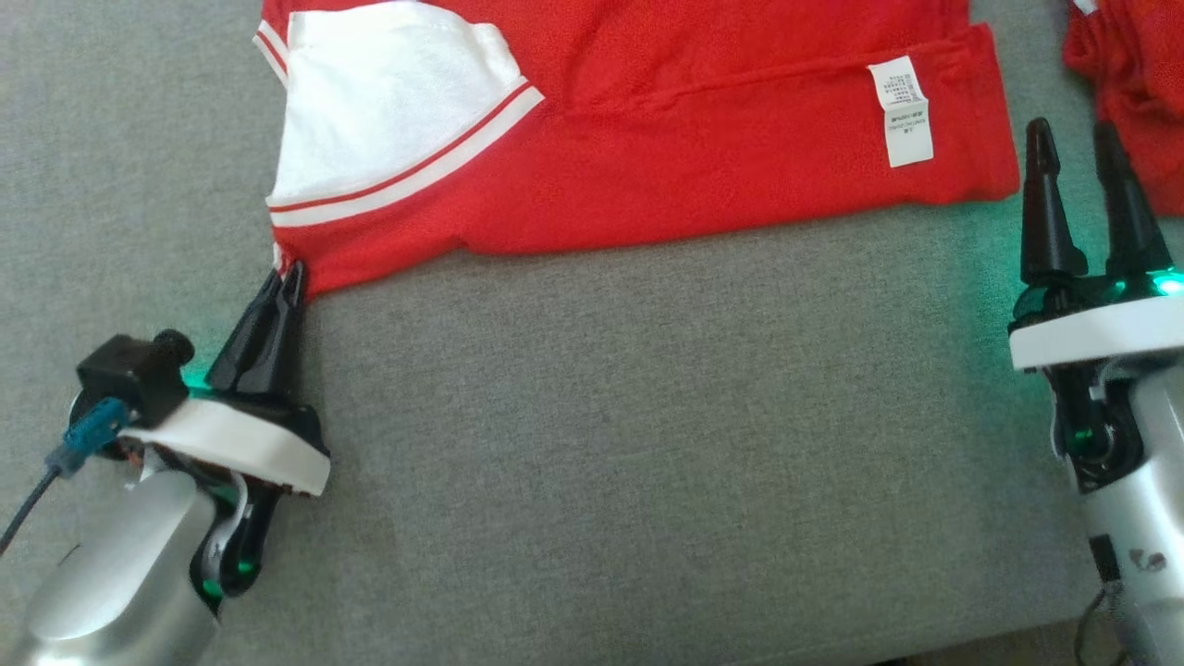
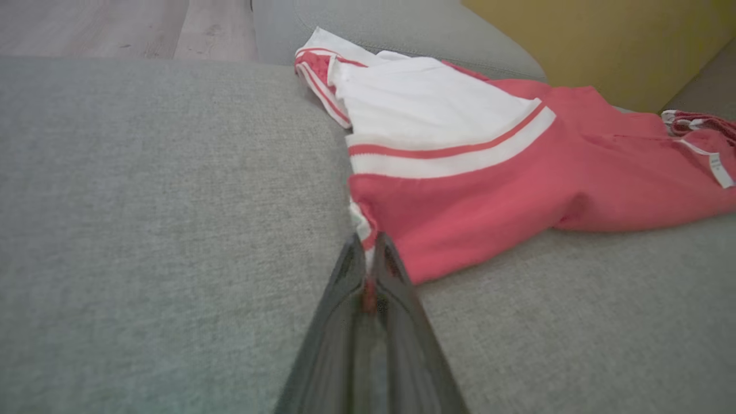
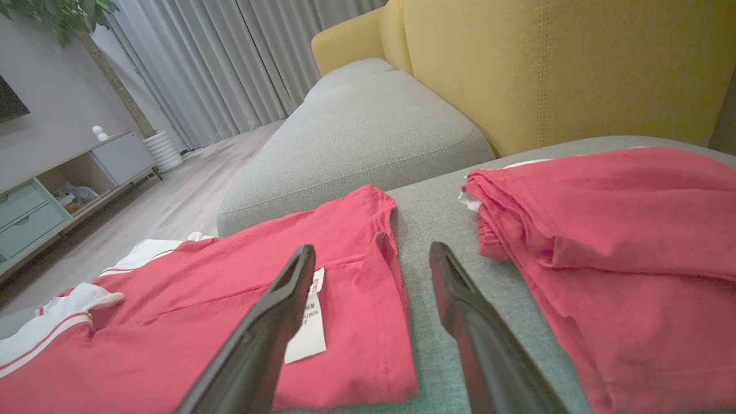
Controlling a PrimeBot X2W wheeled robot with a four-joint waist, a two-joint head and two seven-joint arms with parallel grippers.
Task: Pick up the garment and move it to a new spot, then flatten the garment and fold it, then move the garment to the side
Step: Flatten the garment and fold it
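Observation:
A red garment (image 1: pixel 666 157) with a white sleeve and a white care label lies flat across the grey sofa cushion (image 1: pixel 647 444). My left gripper (image 1: pixel 289 276) is shut on its near left corner; in the left wrist view the gripper (image 2: pixel 371 253) has red and white cloth of the garment (image 2: pixel 489 190) pinched between its fingertips. Off the garment's right edge my right gripper (image 1: pixel 1078 139) stands open with nothing in it. In the right wrist view the gripper (image 3: pixel 374 256) hovers beside the garment (image 3: pixel 241 310) near its label.
A second pile of red cloth (image 3: pixel 621 230) lies on the cushion right of my right gripper, also seen as red cloth (image 1: pixel 1124 74) in the head view. A yellow sofa back (image 3: pixel 552 63) rises behind. Wooden floor and a low cabinet (image 3: pixel 52 190) lie beyond the sofa's edge.

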